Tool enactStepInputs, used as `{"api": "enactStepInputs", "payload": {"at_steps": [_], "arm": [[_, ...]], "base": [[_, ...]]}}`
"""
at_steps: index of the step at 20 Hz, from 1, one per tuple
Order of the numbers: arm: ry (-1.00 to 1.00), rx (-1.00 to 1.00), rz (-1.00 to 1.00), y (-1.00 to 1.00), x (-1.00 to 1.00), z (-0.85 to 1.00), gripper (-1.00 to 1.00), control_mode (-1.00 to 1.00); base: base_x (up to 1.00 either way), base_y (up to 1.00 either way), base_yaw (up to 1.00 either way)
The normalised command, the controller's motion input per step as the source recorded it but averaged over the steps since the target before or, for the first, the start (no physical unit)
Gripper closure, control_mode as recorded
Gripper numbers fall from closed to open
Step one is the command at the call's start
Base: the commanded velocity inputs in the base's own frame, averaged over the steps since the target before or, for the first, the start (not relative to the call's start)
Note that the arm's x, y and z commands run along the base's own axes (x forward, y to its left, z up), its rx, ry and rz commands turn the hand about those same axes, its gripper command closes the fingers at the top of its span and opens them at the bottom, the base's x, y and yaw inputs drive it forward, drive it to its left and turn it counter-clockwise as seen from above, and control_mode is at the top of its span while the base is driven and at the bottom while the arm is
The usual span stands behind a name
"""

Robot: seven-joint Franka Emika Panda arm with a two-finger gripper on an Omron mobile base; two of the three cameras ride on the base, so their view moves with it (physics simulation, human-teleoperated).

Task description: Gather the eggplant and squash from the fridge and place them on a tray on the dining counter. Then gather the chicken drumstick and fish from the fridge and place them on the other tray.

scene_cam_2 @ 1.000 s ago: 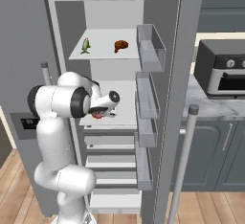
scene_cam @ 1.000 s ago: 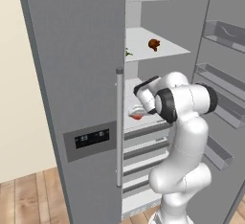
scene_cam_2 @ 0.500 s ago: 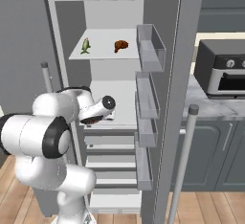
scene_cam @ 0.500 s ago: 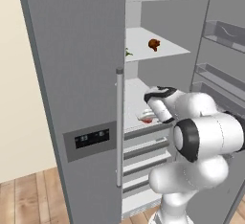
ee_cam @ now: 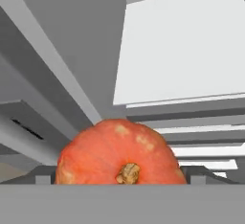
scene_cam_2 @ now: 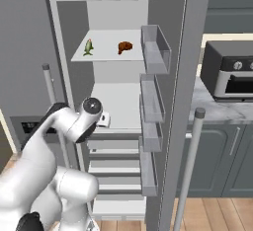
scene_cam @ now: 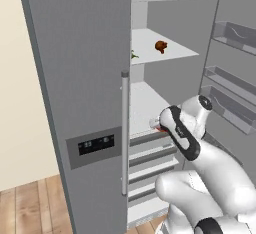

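1. The tall grey fridge [scene_cam_2: 178,77] stands with its right door swung open; on its upper white shelf [scene_cam_2: 106,52] lie, left to right, a small green fish [scene_cam_2: 88,47] and a brown chicken drumstick [scene_cam_2: 125,47], apart from each other; the door bins [scene_cam_2: 155,57] look bare.
2. A dark display panel [scene_cam: 95,144] on the closed left door shows pale characters too small to read.
3. The hand view shows a round orange squash [ee_cam: 119,156] with a tan stem, sitting between the fingertips of the two-finger gripper [ee_cam: 119,177], whose jaws stand wide around it; the left base view shows just a red sliver [scene_cam: 158,127] at the lower shelf's front edge.
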Motion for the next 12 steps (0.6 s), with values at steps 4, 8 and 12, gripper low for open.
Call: {"api": "enactStepInputs", "payload": {"at_steps": [4,8,12], "arm": [[0.03,-0.16,-0.11,-0.05,-0.63,0.31,1.00,-1.00],[-0.01,-0.07,-0.05,-0.02,-0.77,0.40,1.00,-1.00],[0.01,-0.01,-0.01,0.00,-0.45,0.36,1.00,-1.00]], "base": [[0.00,0.00,0.00],[0.00,0.00,0.00],[0.00,0.00,0.00]]}}
